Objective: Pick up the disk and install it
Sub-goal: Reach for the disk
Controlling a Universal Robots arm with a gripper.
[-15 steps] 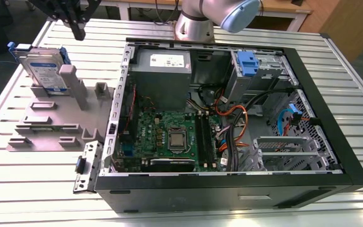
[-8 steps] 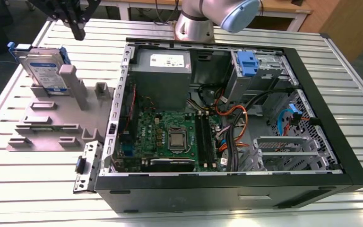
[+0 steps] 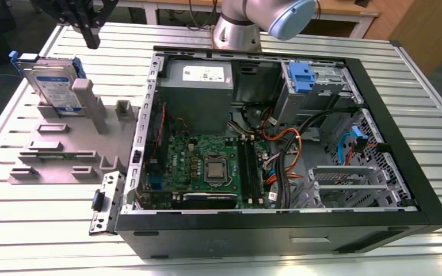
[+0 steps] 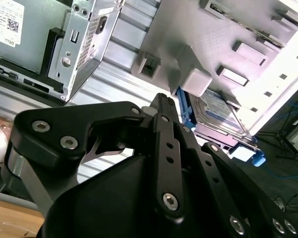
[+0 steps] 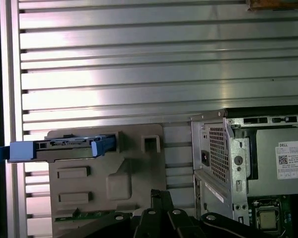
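Nearest the exterior camera, one open computer case (image 3: 267,230) is lying on its side on the slatted metal tabletop (image 3: 37,218). We are noting one arm (image 3: 259,17) reaching across behind the case toward the exterior view's left. Its one gripper (image 3: 92,39) is pointing down and hanging above the tabletop, near the disk (image 3: 52,80) but apart from it. In the first wrist view we are seeing the fingers (image 5: 156,196) drawn together, holding nothing. We are counting one disk, which is standing on edge in one grey holder (image 3: 60,149) beside the case. A holder post is hiding part of the disk's label, and the frame edge is cutting off the gripper's upper body. In the second wrist view the gripper's linkage is covering the disk's (image 4: 216,111) near end.
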